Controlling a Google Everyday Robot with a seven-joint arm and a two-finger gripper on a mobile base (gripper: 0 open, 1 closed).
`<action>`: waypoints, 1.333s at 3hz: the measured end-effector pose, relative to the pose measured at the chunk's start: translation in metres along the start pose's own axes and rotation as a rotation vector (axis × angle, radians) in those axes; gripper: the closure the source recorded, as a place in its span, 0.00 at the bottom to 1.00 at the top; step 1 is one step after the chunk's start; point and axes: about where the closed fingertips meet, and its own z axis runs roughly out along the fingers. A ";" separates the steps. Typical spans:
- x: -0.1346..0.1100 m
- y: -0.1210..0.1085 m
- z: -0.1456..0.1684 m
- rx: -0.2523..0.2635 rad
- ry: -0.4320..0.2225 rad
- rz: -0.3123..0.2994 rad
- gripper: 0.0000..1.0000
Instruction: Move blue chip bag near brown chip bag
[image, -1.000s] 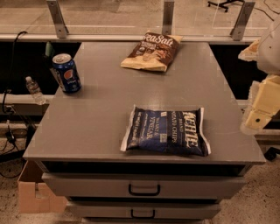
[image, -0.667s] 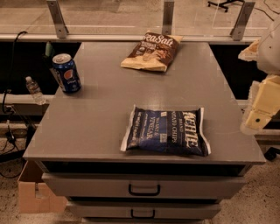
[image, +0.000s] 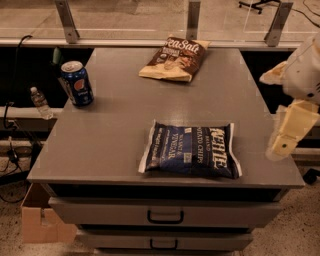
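The blue chip bag (image: 192, 150) lies flat near the front edge of the grey table (image: 115, 130), right of centre, with white lettering facing up. The brown chip bag (image: 176, 58) lies flat at the back of the table, a little right of centre. The two bags are well apart, with bare tabletop between them. My gripper (image: 290, 131), cream-coloured, hangs at the far right of the view, off the table's right edge and level with the blue bag. It holds nothing that I can see.
A blue soda can (image: 77, 83) stands upright at the table's left side. A small water bottle (image: 40, 102) sits on a lower ledge to the left. A cardboard box (image: 42, 222) is on the floor at front left. Drawers (image: 165, 214) are below the tabletop.
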 end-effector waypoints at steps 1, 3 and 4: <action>-0.014 0.001 0.035 -0.068 -0.071 -0.043 0.00; -0.062 0.014 0.085 -0.192 -0.176 -0.101 0.00; -0.075 0.025 0.109 -0.242 -0.196 -0.103 0.00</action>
